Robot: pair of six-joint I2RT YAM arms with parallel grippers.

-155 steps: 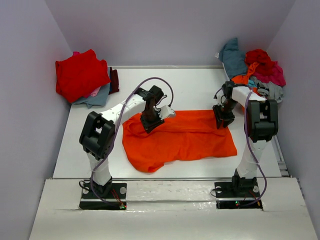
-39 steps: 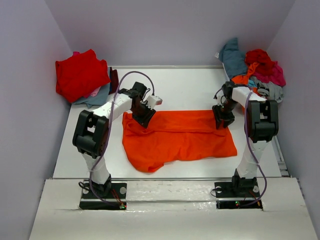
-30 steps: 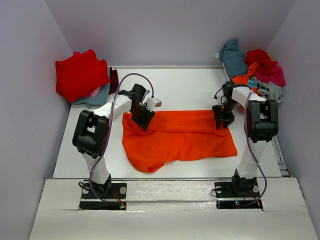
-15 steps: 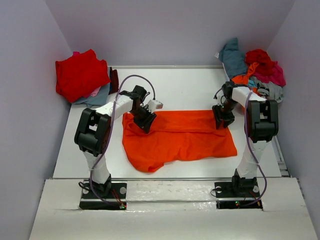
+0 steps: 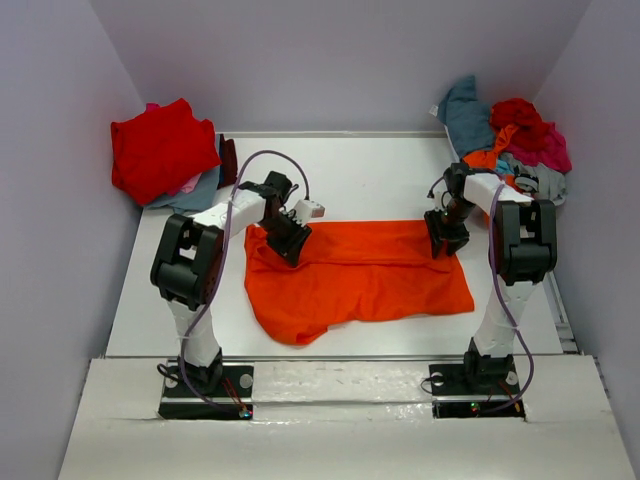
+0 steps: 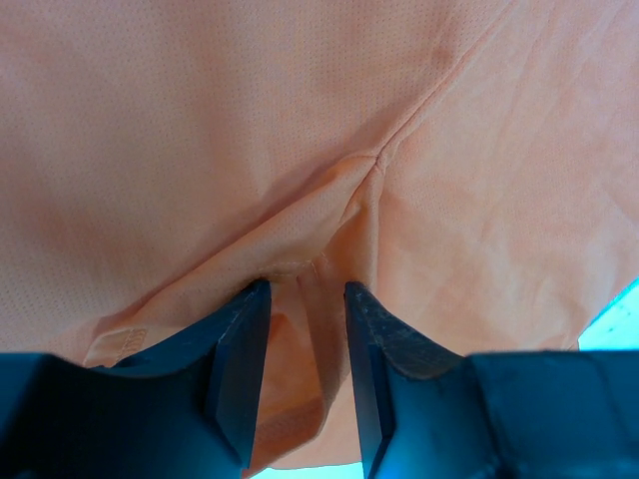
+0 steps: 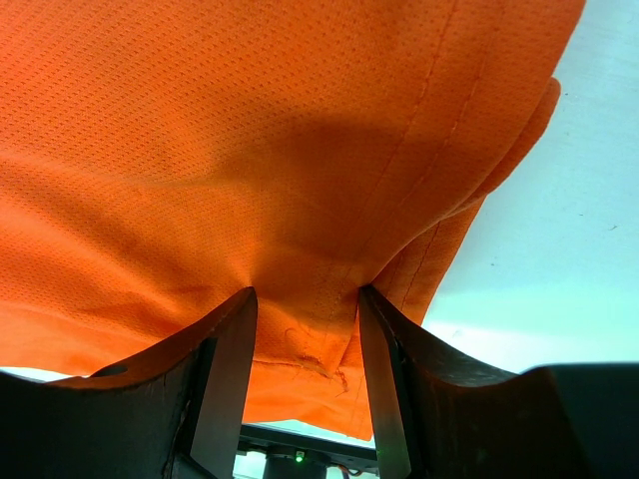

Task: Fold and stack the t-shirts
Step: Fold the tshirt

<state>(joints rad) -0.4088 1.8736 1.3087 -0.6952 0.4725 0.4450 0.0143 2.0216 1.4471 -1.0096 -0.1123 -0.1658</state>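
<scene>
At centre of tabletop (image 5: 370, 170), orange t-shirt (image 5: 360, 280) lay spread, part-folded lengthwise. Far-left edge: left gripper (image 5: 288, 243) closing on bunched seam ridge. Far-right corner: right gripper (image 5: 445, 240) part open over hemmed cloth. Cloth judged light, limp, thin mesh knit; would sag between holds, could slip from shallow pinch. Best hold: doubled hem or seam, both far corners at once. Folded red t-shirt (image 5: 160, 150) far left; unfolded heap (image 5: 510, 140) far right.
</scene>
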